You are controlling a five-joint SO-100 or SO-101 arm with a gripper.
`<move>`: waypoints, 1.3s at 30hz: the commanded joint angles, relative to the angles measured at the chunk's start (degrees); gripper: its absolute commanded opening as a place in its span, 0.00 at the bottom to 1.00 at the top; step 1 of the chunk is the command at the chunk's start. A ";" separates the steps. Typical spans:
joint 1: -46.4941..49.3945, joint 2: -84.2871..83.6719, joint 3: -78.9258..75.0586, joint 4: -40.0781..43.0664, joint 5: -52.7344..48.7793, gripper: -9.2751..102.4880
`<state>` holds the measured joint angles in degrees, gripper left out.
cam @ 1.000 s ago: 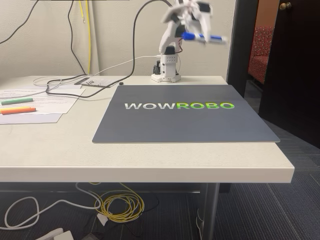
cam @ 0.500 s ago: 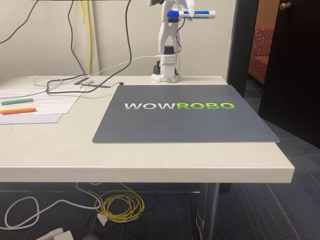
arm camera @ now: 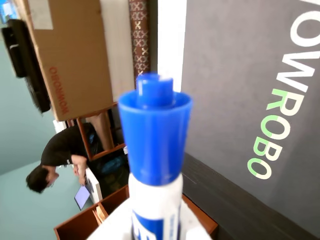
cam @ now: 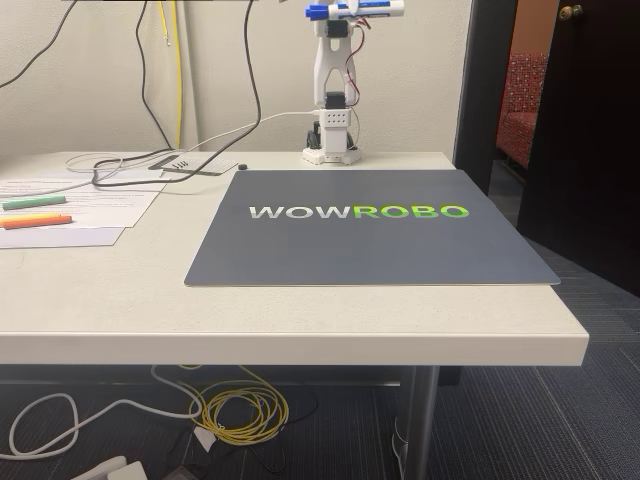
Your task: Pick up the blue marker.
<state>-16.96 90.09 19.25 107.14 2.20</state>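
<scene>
While the white table (cam: 300, 320) and the dark grey mat (cam: 370, 230) lettered WOWROBO lie bare of the task's thing, the arm (cam: 333, 90) stands folded upright at the table's far edge, its base beside the mat's back border. At the very top of the fixed view the gripper (cam: 352, 8) holds the blue marker (cam: 355, 9) lying roughly level, high above the table, blue cap toward the left of that view; the jaws are closed on the white barrel. The wrist view looks along the marker (arm camera: 154, 150) from its labelled barrel out to the blue cap, with the mat far beyond it and a person bent over in the background. The pick-up looks done, so the risk now is losing the hold: the marker is smooth and round, it sticks out to both sides of the jaws, and a quick swing or any easing of the grip could let it pivot or slide out, and from this height it would bounce off the mat or off the table. To the left of the fixed view, the green highlighter (cam: 33, 202) and the orange highlighter (cam: 35, 221) rest on loose papers (cam: 110, 205), well apart from the arm.
</scene>
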 commanded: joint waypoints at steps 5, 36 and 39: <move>1.05 10.99 4.39 10.11 -4.22 0.13; 2.72 54.23 91.41 -43.95 -8.00 0.13; 2.81 54.49 93.87 -46.49 -8.79 0.13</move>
<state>-14.50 143.17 112.59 63.19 -5.71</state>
